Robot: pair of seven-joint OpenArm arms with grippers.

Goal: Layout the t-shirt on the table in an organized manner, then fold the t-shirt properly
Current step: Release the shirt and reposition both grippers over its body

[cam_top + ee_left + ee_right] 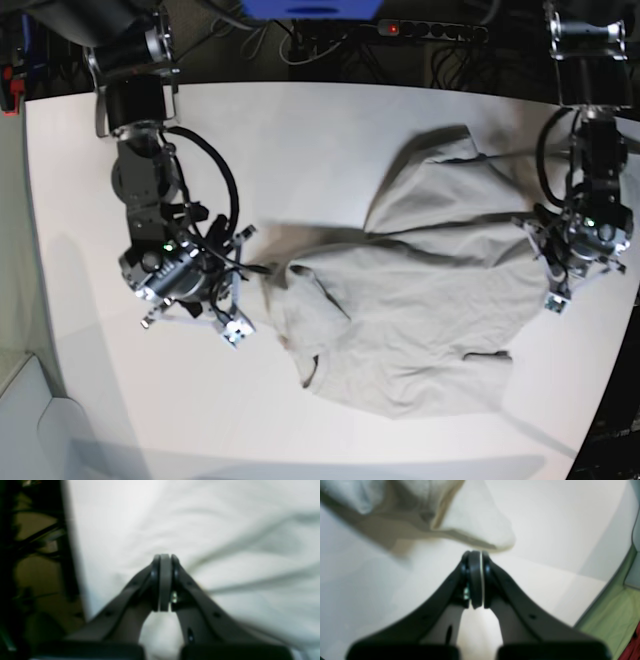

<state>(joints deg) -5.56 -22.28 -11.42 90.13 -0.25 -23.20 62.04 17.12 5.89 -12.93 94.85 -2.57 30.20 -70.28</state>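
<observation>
Clenched black left claw (pixel 165 557) hovers over the rumpled grey-beige cotton t-shirt (pixel 420 310), near white counter's edge; black right claw (pixel 475 553) clenched beside its sleeve, apparently gripping nothing. Dragging may bunch the cloth further.

Robotics lab bench, two arms mounted at the far edge of the white table (pixel 320 120), power strip (pixel 420 30) and tangled cables behind.
</observation>
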